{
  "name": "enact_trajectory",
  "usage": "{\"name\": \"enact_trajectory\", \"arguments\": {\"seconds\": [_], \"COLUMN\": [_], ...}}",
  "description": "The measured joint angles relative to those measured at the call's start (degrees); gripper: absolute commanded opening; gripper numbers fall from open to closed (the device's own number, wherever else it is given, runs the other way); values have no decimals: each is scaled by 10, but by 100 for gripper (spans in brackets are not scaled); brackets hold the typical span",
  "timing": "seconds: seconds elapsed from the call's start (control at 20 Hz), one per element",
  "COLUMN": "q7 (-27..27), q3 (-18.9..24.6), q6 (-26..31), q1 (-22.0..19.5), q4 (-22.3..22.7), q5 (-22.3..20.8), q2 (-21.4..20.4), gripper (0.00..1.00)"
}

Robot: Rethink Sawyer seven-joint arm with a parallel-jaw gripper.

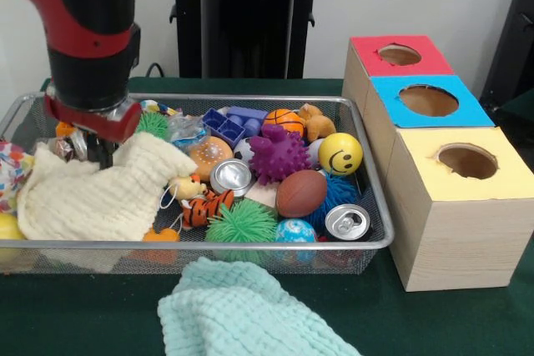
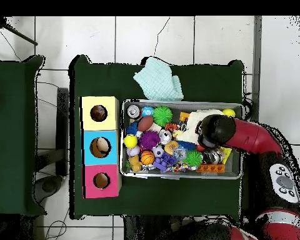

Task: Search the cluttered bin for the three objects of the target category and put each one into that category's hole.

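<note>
From the front, the gripper (image 1: 102, 152) dips into the bin (image 1: 380, 239) at the table's left end, at the cream waffle cloth (image 1: 92, 198); its opening cannot be made out. A polka-dot bag (image 1: 12, 171) peeks at the left edge. The yellow-topped hole (image 1: 467, 161) sits nearest, right.

From overhead, the arm (image 2: 240, 134) covers the bin's (image 2: 177, 103) right end; the yellow hole (image 2: 99, 113) lies just left of the bin.

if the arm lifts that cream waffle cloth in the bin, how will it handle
The cream waffle cloth lies crumpled and draped over the clutter in the bin, so it will probably hang floppy and sag from one grip point. It looks light for its bulk. Its folds touch the small toys beside it, so it may drag one along.
</note>
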Motion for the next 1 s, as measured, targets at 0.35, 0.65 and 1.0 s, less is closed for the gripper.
{"name": "enact_trajectory", "arguments": {"seconds": [0.35,0.65,1.0], "q7": [3,10,12], "q3": [-34,-58,-93], "q6": [73,80,80], "q1": [61,83,103], "q4": [-3,-5,-5], "q5": [40,64,96], "q2": [-64,-85,-96], "gripper": [0,0,0]}}
